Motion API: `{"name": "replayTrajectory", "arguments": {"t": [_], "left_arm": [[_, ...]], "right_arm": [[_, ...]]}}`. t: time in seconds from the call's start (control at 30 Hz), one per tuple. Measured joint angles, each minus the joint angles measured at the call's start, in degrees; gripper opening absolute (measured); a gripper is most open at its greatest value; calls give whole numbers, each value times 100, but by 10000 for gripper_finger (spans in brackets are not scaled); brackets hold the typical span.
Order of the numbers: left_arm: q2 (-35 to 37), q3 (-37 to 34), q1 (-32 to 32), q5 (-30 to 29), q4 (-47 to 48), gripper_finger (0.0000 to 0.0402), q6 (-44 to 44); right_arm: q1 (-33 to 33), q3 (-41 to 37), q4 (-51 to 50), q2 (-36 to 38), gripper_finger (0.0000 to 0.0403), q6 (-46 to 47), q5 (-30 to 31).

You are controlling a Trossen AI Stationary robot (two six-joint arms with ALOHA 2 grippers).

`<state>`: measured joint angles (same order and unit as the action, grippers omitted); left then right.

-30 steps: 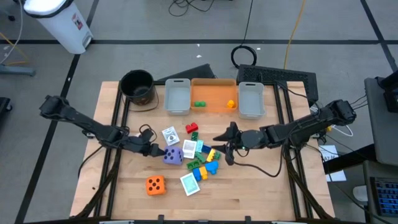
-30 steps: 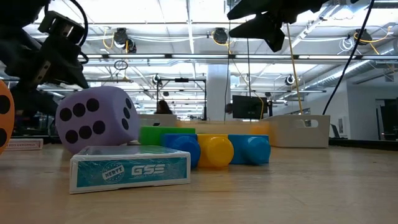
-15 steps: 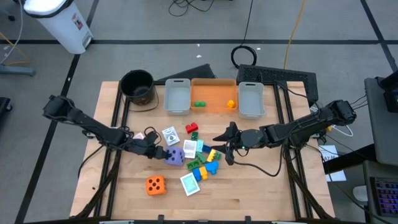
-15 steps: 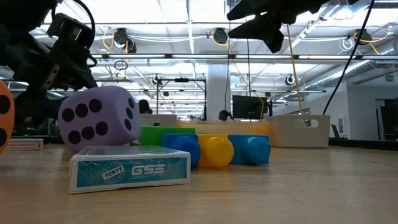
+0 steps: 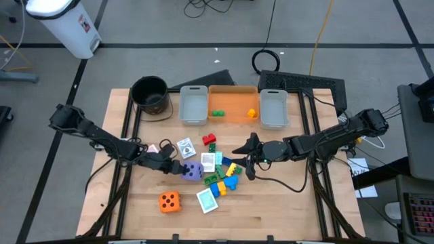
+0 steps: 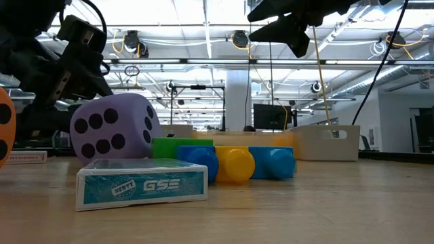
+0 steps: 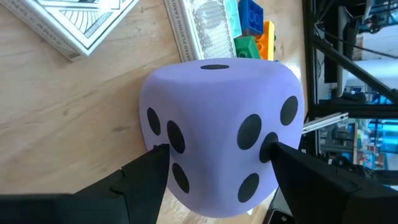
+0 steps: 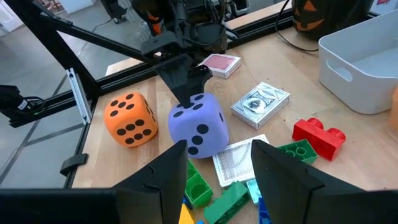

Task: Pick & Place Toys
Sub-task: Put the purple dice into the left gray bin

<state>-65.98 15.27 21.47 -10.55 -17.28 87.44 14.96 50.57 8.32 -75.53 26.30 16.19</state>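
Note:
The purple die (image 7: 217, 130) sits left of the pile of small bricks (image 5: 222, 177), and my left gripper (image 5: 178, 167) is part open against it, reaching in from the table's left. An orange die (image 5: 169, 201) lies nearer the front edge. Card boxes lie around the pile: white (image 5: 185, 146), teal (image 5: 207, 199) and pink (image 8: 221, 63). My right gripper (image 5: 247, 159) hangs open above the right side of the brick pile with nothing between its fingers (image 8: 174, 168). My left gripper has its fingertips against the purple die, at the end of the die that faces the arm. The fingers slant down from the table's left. The die stays low at the table top, slightly tilted; the teal box hides its underside in the low view.
At the far edge stand a black pot (image 5: 149, 93), a grey bin (image 5: 193, 104), an orange bin (image 5: 234, 104) holding a green and a yellow brick, and another grey bin (image 5: 274, 107). Cables trail over the wood beside both arms.
My left gripper has moved a little toward the table's right edge and sunk slightly. The purple die has slid with it toward the brick pile. My right gripper has kept still.

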Motion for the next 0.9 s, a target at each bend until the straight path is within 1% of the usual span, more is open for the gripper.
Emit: {"name": "replayTrajectory", "arguments": {"t": [0.1,0.27,0.37,0.43,0.5,0.6,0.63,0.67,0.77,0.9], "left_arm": [[-2,0,-2,0,0,280,-163],[-2,0,-3,36,-12,281,-147],[-2,0,-7,148,-16,291,-114],[-2,0,-7,229,-13,310,-44],[-2,0,-7,256,-15,338,-18],[-2,0,-7,144,-77,385,-2],[-2,0,-7,81,-84,392,-7],[-2,0,-7,15,-81,393,-10],[-2,0,-7,-131,-83,376,-30],[-2,0,-7,-154,-83,367,-144]], "right_arm": [[0,0,0,0,166,0,-2],[0,0,0,0,166,2,-2],[0,0,0,0,166,0,-4],[0,0,0,0,166,0,-4],[0,0,0,0,166,0,-4],[0,0,0,0,166,-1,-4],[0,0,0,0,166,-3,-4],[0,0,0,0,166,-4,-4],[0,0,0,0,166,-9,-4],[0,0,0,0,166,-15,-4]]}}
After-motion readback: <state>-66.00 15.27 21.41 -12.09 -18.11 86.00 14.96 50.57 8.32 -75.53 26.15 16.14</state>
